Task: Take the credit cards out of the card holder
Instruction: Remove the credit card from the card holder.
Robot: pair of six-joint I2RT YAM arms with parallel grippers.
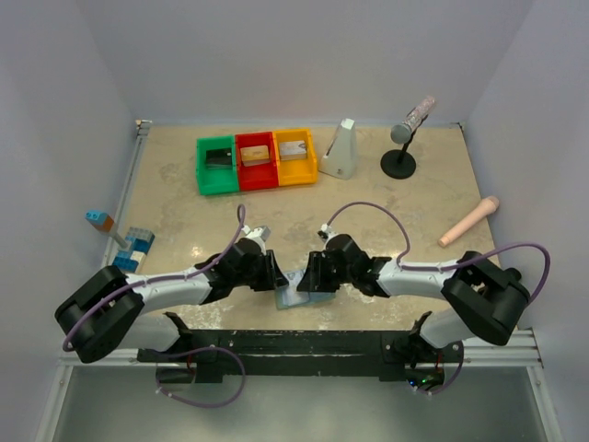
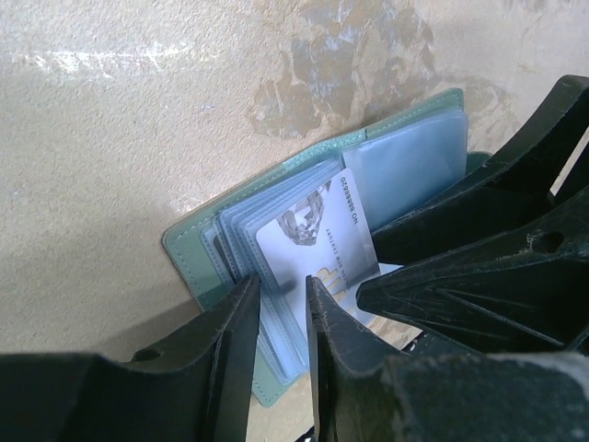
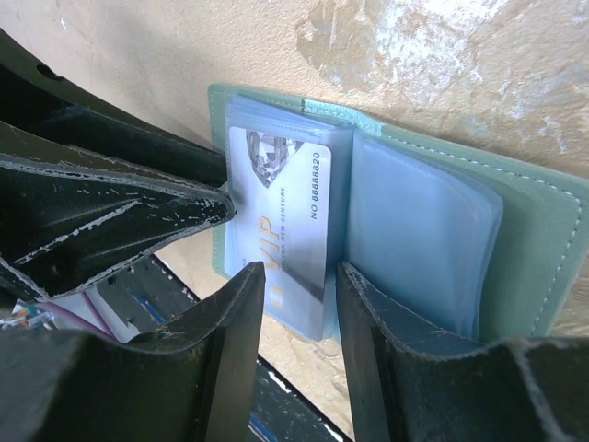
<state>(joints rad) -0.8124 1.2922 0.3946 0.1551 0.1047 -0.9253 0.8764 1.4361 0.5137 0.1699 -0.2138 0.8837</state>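
The grey-green card holder (image 1: 293,296) lies open near the table's front edge, pale blue pockets up; it also shows in the left wrist view (image 2: 198,249) and the right wrist view (image 3: 543,230). A silver-grey card (image 3: 281,226) with printed markings sticks partway out of a pocket, as the left wrist view (image 2: 317,241) also shows. My right gripper (image 3: 299,308) is open, its fingers either side of the card's free end. My left gripper (image 2: 283,308) is open by a narrow gap over the pocket stack beside the card. No black card shows at the holder.
Green (image 1: 217,166), red (image 1: 255,159) and yellow (image 1: 294,156) bins stand in a row at the back, each with a flat thing inside. A white wedge-shaped object (image 1: 339,150), a microphone on a stand (image 1: 405,138), a pink cylinder (image 1: 469,221) and blue bricks (image 1: 134,247) lie around.
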